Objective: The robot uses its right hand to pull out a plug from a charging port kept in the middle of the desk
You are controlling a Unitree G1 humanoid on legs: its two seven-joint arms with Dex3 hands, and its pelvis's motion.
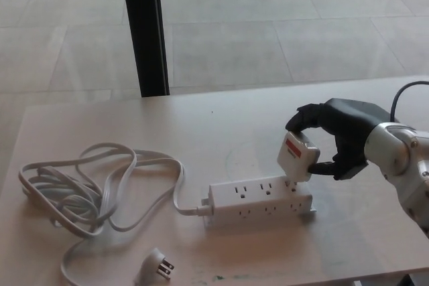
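Observation:
A white power strip [260, 201] lies in the middle of the desk [221, 132]. A white plug block with a red label [297, 156] stands tilted at the strip's right end, its lower edge at the outlets. My right hand [333, 133] reaches in from the right and is shut on this plug block, with fingers curled over its top and the thumb against its right side. The strip's white cord [80, 189] coils at the left and ends in a loose plug [157, 267] near the front edge. My left hand does not show.
A black post [143, 28] stands behind the desk's far edge, with tiled floor beyond. The desk's front edge runs along the bottom of the picture. A dark cable [405, 93] curves above my right forearm.

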